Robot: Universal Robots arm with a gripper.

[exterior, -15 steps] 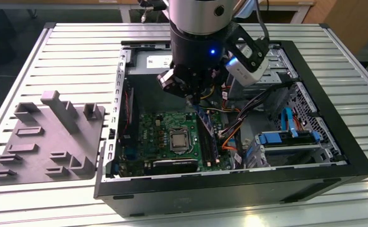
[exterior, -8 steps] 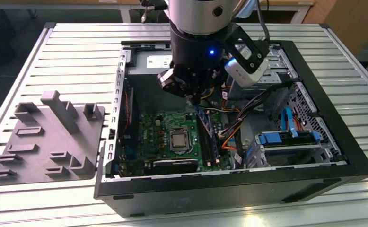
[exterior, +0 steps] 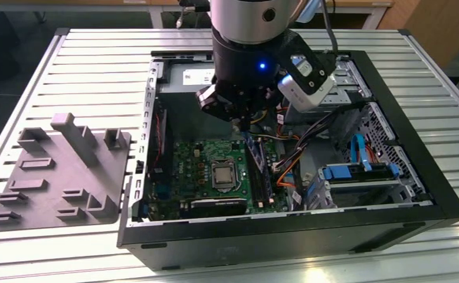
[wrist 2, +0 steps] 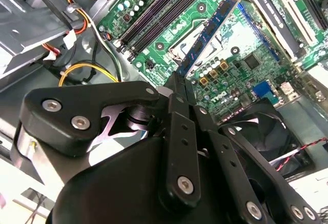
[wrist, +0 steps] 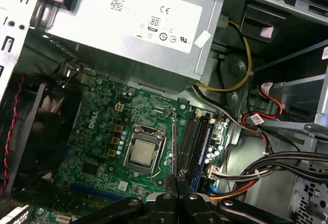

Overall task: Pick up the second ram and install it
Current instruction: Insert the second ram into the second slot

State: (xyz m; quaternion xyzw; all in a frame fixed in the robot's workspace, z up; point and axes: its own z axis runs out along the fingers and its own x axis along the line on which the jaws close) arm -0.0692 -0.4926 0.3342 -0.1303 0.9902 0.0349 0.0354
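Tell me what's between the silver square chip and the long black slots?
The second ram, held edge-on by the hand, in the first wrist view.

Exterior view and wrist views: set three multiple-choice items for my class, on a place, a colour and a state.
1. The grey tray lies where from the computer case? A inside it; B at the exterior view's left; C on top of it.
2. The motherboard is: A green; B red; C white.
3. The gripper is: A open; B shut on the memory stick; C shut on a screwdriver.
Answers: 1B, it sits beside the case; 2A, the board shows green; 3B, it pinches the stick's end.
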